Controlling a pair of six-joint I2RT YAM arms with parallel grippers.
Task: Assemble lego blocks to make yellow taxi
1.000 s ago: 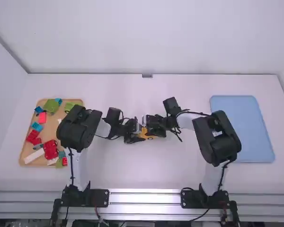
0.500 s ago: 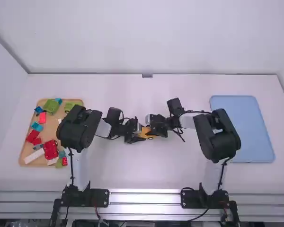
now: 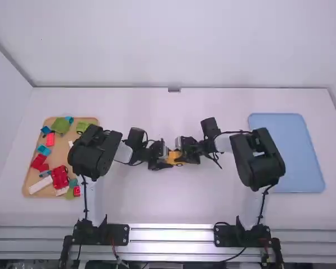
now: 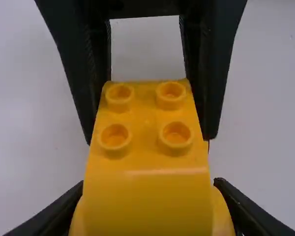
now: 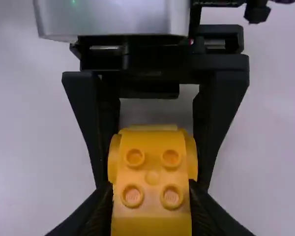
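Note:
Near the table's middle, my left gripper (image 3: pixel 163 161) and my right gripper (image 3: pixel 185 153) face each other around a yellow block assembly (image 3: pixel 174 157). In the left wrist view, the yellow assembly (image 4: pixel 145 130) has four studs behind a smooth front part. My left gripper (image 4: pixel 146 209) is shut on its near end; the right one's black fingers flank the studded end. In the right wrist view, my right gripper (image 5: pixel 151 204) is opening around the near end of the studded yellow assembly (image 5: pixel 152 164), which has rounded side pieces. Beyond, the left one's fingers press against its sides.
A wooden tray (image 3: pixel 40 192) at the left holds several red, green, blue and white blocks, partly under the left arm. A pale blue tray (image 3: pixel 285 151) lies at the right. Table surface (image 3: pixel 173 202) stretches between the trays.
My right gripper has shifted slightly to the right, and a little more of the yellow assembly shows between the grippers. The left arm has hardly moved.

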